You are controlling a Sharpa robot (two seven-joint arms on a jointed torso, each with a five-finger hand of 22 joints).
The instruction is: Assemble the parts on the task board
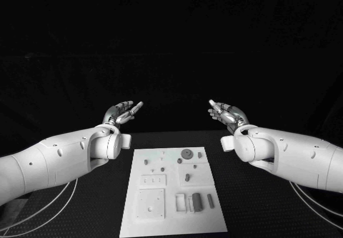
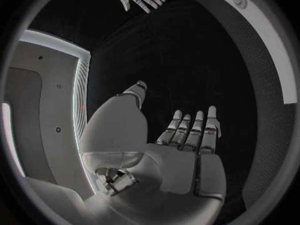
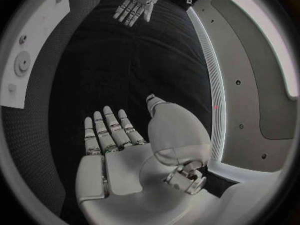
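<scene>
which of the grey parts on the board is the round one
The round disc at the far end of the task board, just right of its midline. The other grey parts are small pegs or upright blocks; this one is a flat circle.

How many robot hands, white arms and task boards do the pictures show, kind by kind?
Hands: 2, the left hand and the right hand, both empty with fingers apart.
Arms: 2, the left arm and the right arm.
Task board: 1.
Total: 5.
</scene>
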